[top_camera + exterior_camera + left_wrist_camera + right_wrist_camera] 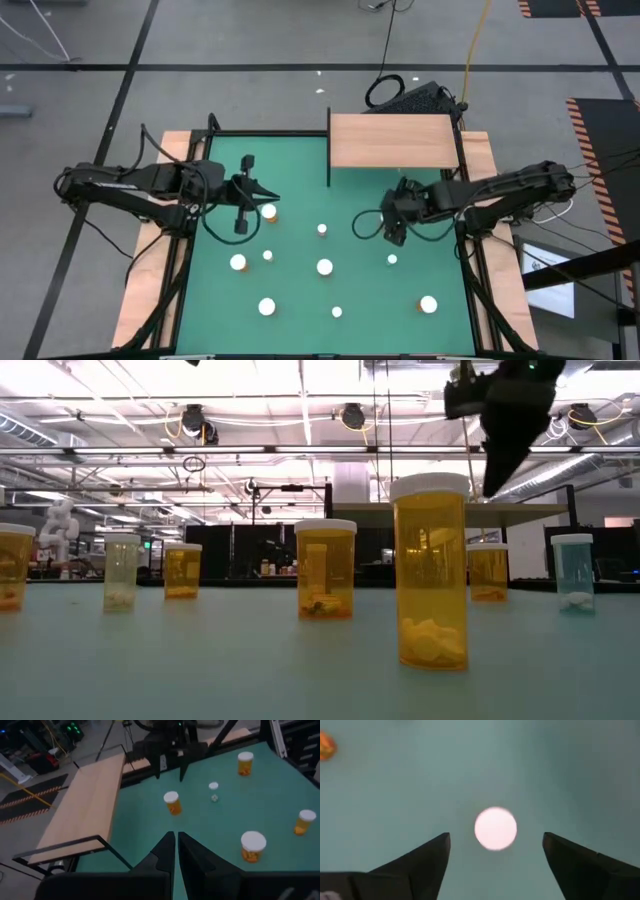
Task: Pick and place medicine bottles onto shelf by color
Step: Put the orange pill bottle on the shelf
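Several medicine bottles with white caps stand upright on the green mat (300, 290), mostly orange (325, 580), at least two clear (573, 570). The shelf (392, 140), a light wooden board on a black frame (85, 800), stands at the mat's far edge with nothing on it. My right gripper (394, 236) hangs open above the mat, pointing down (492, 485). Its two fingers stand wide on either side of a small white cap (495, 828) below them, without touching it; this looks like the bottle (392, 259). My left gripper (176, 839) is shut and raised at the mat's left (268, 192), near a bottle (269, 212).
Other bottles are spread over the mat: (322, 229), (238, 262), (324, 267), (267, 306), (337, 312), (428, 304). Wooden side strips (150, 290) frame the mat. Cables (385, 90) lie behind the shelf. Open mat lies between the right gripper and the shelf.
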Motion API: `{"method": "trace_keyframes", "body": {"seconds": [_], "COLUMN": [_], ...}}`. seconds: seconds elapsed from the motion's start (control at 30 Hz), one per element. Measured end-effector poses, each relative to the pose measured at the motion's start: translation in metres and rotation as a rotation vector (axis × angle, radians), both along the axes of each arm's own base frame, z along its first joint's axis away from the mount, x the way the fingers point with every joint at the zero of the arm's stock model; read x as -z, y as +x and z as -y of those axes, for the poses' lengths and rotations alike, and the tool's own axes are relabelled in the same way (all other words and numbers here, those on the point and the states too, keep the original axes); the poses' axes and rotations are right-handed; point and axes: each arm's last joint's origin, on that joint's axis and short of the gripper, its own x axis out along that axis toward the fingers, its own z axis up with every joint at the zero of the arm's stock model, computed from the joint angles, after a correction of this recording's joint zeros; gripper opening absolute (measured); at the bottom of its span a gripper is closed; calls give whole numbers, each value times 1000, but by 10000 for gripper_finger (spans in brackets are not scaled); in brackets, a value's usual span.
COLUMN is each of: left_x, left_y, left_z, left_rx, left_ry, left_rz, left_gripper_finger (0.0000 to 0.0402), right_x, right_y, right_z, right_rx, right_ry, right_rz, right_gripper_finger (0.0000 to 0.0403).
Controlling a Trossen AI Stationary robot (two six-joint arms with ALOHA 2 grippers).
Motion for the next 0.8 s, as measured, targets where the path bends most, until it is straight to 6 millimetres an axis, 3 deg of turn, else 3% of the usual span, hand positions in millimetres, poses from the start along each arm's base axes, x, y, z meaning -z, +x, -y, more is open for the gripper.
{"method": "trace_keyframes", "body": {"seconds": [0.47, 0.8], "left_x": [4, 4], "left_y": [12, 12], "left_z": [1, 1], "left_rx": [15, 26], "left_ry": [33, 60], "left_rz": [4, -1], "left_gripper_finger": [26, 26], "right_x": [41, 43], "right_y": [-10, -3], "right_z": [-2, -1], "right_rx": [-68, -87], "right_ry": [-58, -55], "right_rz": [-57, 19], "right_gripper_finger": [358, 358]}}
